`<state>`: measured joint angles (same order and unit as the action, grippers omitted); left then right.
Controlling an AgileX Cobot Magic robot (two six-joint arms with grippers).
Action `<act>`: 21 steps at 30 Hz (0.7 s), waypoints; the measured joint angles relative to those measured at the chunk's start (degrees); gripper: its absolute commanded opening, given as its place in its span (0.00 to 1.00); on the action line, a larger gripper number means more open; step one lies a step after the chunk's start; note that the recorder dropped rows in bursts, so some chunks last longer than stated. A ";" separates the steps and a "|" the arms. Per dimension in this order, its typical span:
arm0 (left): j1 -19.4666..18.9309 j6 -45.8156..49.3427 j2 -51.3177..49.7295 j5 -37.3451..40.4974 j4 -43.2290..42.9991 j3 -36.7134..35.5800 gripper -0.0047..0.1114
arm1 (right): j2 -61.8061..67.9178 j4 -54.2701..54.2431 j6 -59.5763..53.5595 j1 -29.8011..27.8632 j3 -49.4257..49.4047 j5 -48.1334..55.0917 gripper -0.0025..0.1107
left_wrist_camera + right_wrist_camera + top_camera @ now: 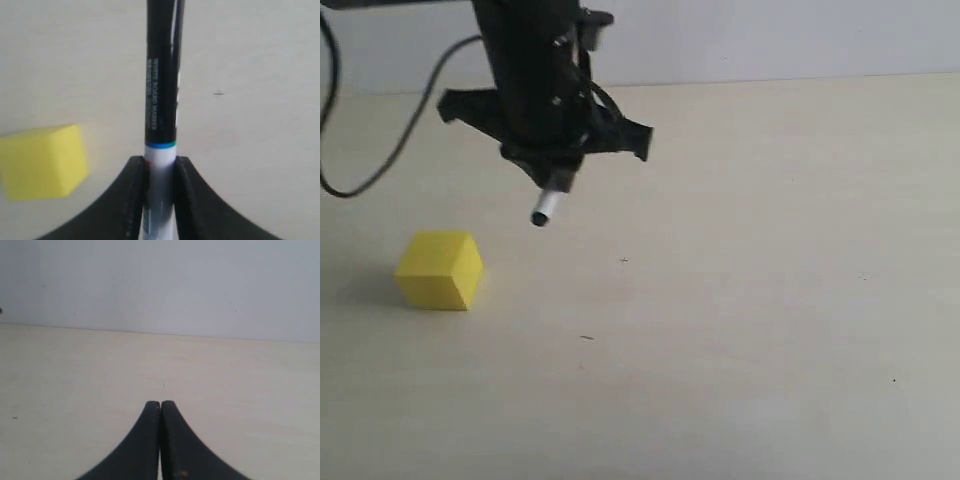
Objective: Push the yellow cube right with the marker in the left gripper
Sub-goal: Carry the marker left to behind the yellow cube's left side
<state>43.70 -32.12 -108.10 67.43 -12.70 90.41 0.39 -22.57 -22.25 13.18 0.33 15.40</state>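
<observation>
The push isn't happening yet: the yellow cube (440, 268) is sitting on the table (740, 330) at the left, with the marker (546, 204) hanging up to its right, apart from it and seemingly on the wrong side. The left gripper (556, 172) is clamping narrowly on the marker's white barrel.

marker (160, 100) — glossy plastic | yellow cube (42, 162) — matt, smooth | table (770, 350) smooth matt

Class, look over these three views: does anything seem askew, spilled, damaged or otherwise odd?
Nothing stands out. The marker sits straight between the fingers of the left gripper; the yellow cube rests flat and intact on the table, apart from it. The right gripper is shut on nothing.
</observation>
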 measured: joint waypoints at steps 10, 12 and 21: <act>-2.94 3.56 23.24 2.16 -8.20 -21.00 0.04 | 0.00 0.00 0.00 0.00 0.00 0.00 0.02; -5.60 4.34 27.67 2.21 -8.28 -25.24 0.04 | 0.00 0.00 0.00 0.00 0.00 0.00 0.02; -15.75 20.56 35.53 2.61 -6.45 -43.26 0.04 | 0.00 0.00 0.00 0.00 0.00 0.00 0.02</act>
<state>27.95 -11.57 -72.58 70.04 -19.16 47.15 0.39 -22.57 -22.25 13.18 0.33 15.40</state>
